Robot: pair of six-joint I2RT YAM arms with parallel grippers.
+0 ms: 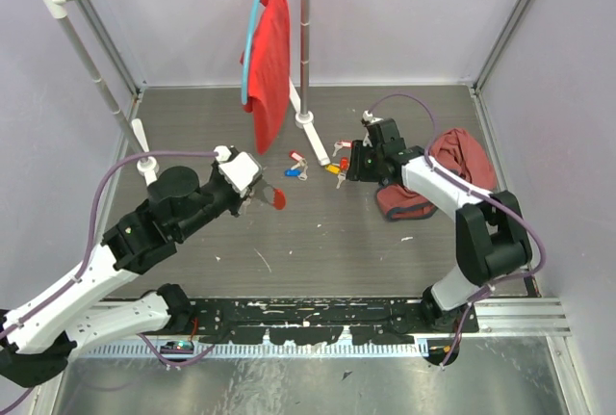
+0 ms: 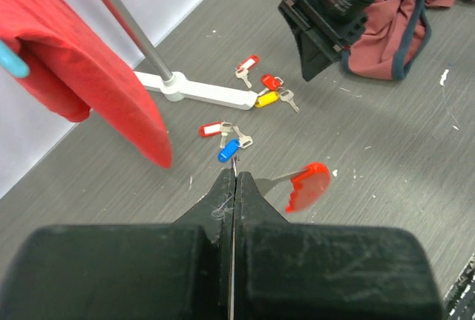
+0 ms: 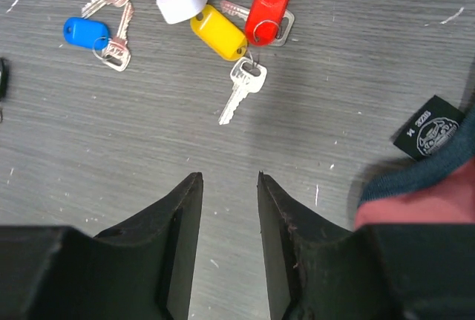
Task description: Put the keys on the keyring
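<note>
The left arm (image 1: 144,227) stretches forward, raised. The left claw (image 2: 233,179) is pinched tight on the keyring (image 2: 308,186), whose red piece hangs just right of its tips. The right arm (image 1: 452,194) bends inward. The right claw (image 3: 228,179), narrowly parted, faces 5 keys (image 3: 241,91) just ahead: 3 red-tagged, 1 yellow, 1 blue.

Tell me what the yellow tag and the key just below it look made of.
The yellow tag looks like smooth plastic: even colour, soft sheen. The key looks like silvery metal, possibly plated: bright reflections, cut teeth.
</note>
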